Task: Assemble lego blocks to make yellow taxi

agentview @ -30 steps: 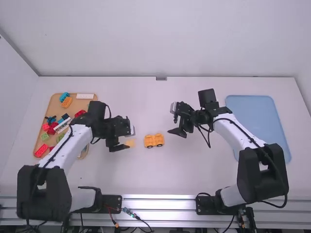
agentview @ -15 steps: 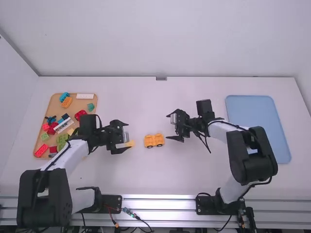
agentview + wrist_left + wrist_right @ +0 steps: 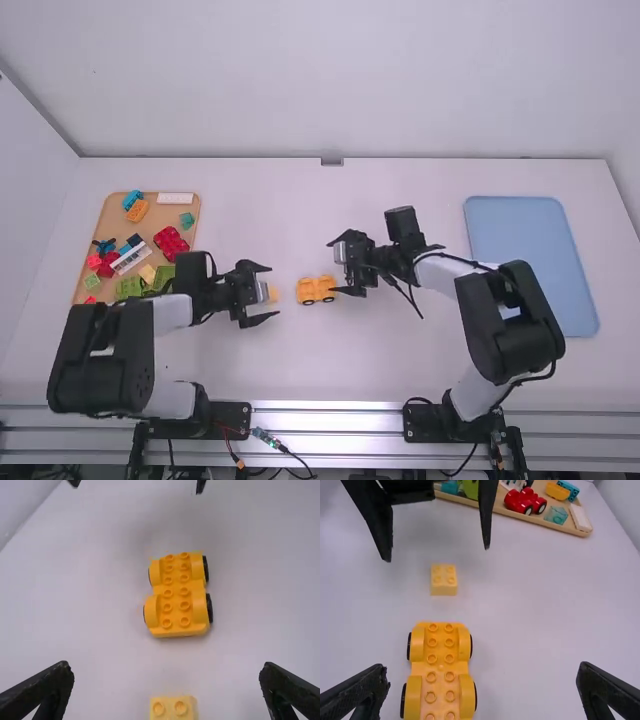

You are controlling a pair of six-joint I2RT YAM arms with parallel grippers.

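The base [image 3: 177, 595], yellow with black wheels, sits upright on the table [image 3: 300, 360] between the two arms, bare studs upward. Just off one end lies the block [image 3: 444, 580], paler yellow, two studs by two, apart from the base and roughly in line with it. The left gripper [image 3: 275, 292] is over the block with its jaws spread and nothing between them; the right gripper [image 3: 330, 267], also released and empty, is by the base's other end. The step in hand looks to be picking up the block: centre it between the left fingers, go down straight, close squarely on its sides and keep the studs level. The right gripper might steady the base by its flanks while the block is pressed on. With both grippers so near the base, they could knock each other or nudge it askew. Farther out, the wooden tray [image 3: 160, 215] of mixed pieces is on the left, the blue tray [image 3: 530, 260] on the right.
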